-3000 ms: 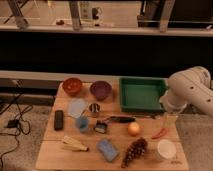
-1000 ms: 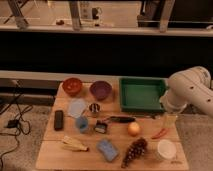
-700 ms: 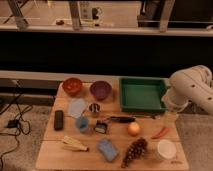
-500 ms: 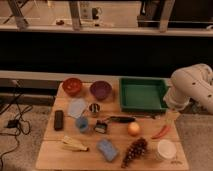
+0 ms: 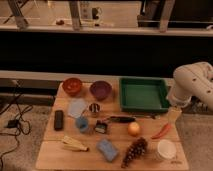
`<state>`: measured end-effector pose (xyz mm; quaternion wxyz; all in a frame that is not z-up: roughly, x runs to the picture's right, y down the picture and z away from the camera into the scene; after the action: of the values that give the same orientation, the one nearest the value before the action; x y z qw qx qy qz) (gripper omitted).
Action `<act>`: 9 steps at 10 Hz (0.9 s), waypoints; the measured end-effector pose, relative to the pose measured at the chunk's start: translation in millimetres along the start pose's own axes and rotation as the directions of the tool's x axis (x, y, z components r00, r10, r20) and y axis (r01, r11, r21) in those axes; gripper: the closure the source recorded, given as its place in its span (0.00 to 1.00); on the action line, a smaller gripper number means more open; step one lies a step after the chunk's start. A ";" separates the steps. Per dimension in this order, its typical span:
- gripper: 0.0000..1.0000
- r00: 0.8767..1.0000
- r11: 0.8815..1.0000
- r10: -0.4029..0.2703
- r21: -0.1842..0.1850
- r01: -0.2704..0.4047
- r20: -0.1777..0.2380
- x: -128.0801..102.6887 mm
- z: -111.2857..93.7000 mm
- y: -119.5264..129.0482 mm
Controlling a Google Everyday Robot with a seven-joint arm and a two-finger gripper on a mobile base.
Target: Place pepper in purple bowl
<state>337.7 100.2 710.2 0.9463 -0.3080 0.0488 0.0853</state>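
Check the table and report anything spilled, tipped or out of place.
Nothing stands out. The pepper lies flat near the right edge, the purple bowl and red bowl sit upright at the back, and nothing is spilled. The gripper hangs open near the pepper, holding nothing.

My arm (image 5: pixel 194 84) is a run of fat, rounded off-white shells with smooth, softly shaded curves, bulging along the right edge of the frame. My gripper (image 5: pixel 173 116) sits at the middle right, just under the last shell, a narrower, pale beige piece.
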 end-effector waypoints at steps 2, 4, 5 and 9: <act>0.20 0.998 0.997 -0.063 -0.034 0.064 0.013 10.1 5.7 -2.7; 0.20 0.986 0.984 -0.161 -0.068 0.165 0.051 18.6 10.6 -4.4; 0.20 0.975 0.973 -0.208 -0.081 0.214 0.073 21.8 13.2 -5.1; 0.20 0.924 0.927 -0.364 -0.046 0.372 0.117 39.3 22.7 -4.0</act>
<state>377.9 115.5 725.1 0.9359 -0.3382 -0.0634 -0.0759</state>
